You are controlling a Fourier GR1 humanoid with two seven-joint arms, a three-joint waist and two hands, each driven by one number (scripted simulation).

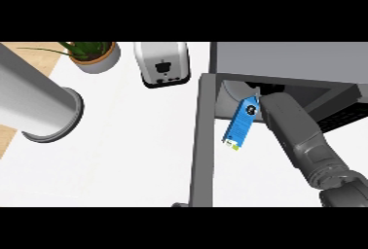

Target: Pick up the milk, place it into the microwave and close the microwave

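The right hand's fingers (256, 92) are mostly hidden inside the open dark grey microwave (287, 58); they seem to meet the top of the tall blue milk carton (241, 124), though whether they curl round it cannot be told. The carton hangs tilted at the microwave's opening, just beside the grey right forearm (302, 141) and the open microwave door (203, 141). On the white tabletop (122, 146) stand a white toaster (163, 63) and a potted green plant (93, 54).
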